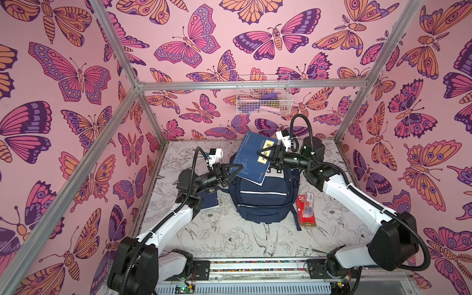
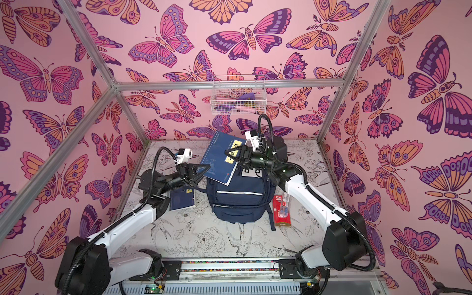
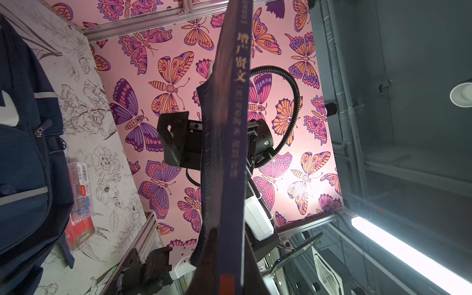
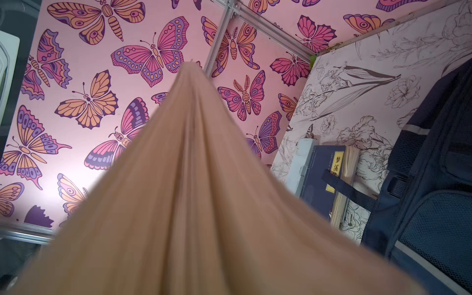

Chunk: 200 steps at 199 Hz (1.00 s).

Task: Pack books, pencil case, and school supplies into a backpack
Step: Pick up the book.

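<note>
Butterfly walls [image 1: 76, 76] — book [image 1: 249, 158] (tilted) pinched in left jaws, within right jaws.

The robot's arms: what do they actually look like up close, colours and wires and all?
Both the left arm and right arm have smooth white shells with chunky black joints. A black ribbed cable loops along each. The left gripper and right gripper are black, their jaws open triangular frames, and a small white camera box sits on each wrist.
</note>
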{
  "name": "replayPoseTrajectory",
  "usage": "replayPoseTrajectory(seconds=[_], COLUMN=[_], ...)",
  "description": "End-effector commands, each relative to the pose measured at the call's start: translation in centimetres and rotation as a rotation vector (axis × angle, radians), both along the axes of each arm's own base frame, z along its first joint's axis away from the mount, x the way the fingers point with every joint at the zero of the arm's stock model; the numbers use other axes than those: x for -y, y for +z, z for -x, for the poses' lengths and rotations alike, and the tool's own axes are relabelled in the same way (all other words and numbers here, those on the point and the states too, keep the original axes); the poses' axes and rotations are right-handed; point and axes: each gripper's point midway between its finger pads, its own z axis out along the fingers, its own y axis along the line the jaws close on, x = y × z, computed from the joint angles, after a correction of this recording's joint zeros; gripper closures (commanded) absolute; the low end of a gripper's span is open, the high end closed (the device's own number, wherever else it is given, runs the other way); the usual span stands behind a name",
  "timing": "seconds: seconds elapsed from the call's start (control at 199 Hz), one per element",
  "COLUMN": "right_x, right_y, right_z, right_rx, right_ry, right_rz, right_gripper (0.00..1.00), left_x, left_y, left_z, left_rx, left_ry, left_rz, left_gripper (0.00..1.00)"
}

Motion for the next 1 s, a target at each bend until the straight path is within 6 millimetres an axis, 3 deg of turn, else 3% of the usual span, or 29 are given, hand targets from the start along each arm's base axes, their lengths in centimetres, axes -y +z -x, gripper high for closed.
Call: replayPoseTrajectory(seconds=[0.0, 0.145, 0.251, 0.331, 0.456, 0.612, 0.677, 0.818, 0.878, 0.978, 0.998], right_x=[0.9, 2.7, 2.6, 2.6, 2.2, 1.4, 1.2, 1.3, 1.4, 1.9, 2.1], right_y=[2.2, 2.3, 2.3, 1.9, 1.3, 0.5, 0.3, 0.1, 0.1, -0.2, -0.4], right_z=[0.5, 0.4, 0.8, 0.9, 0.8, 0.9, 0.9, 1.0, 1.0, 1.1, 1.1], right_rx=[0.048, 0.045, 0.038, 0.023, -0.005, -0.022, -0.027, -0.029, -0.031, -0.036, -0.037], right_ry=[0.0, -0.046, -0.028, -0.021, -0.006, 0.008, 0.01, 0.002, 0.002, -0.025, -0.035], right_rz=[-0.052, -0.05, -0.04, -0.038, -0.049, -0.049, -0.047, -0.043, -0.041, -0.001, 0.011], right_gripper=[0.36, 0.44, 0.63, 0.68, 0.68, 0.58, 0.58, 0.7, 0.83, 1.0, 1.0], left_x=[-0.2, -0.2, -0.1, 0.1, 0.1, 0.2, 0.2, 0.2, 0.3, 0.6, 0.6], left_y=[1.6, 1.0, 0.6, 0.8, 0.9, 0.9, 1.0, 0.8, 0.5, -1.6, -2.2], left_z=[0.9, 0.4, 0.2, 0.1, 0.0, 0.0, 0.0, 0.0, -0.1, -1.0, -1.1], left_rx=[0.111, 0.101, 0.093, 0.099, 0.106, 0.109, 0.109, 0.108, 0.103, 0.051, 0.039], left_ry=[-0.004, 0.003, -0.003, -0.01, -0.014, -0.022, -0.023, -0.023, -0.023, -0.005, 0.003], left_rz=[0.028, 0.024, 0.019, 0.016, 0.016, 0.014, 0.015, 0.013, 0.002, -0.076, -0.101], left_gripper=[1.0, 1.0, 1.0, 1.0, 1.0, 1.0, 1.0, 1.0, 1.0, 1.0, 0.93])
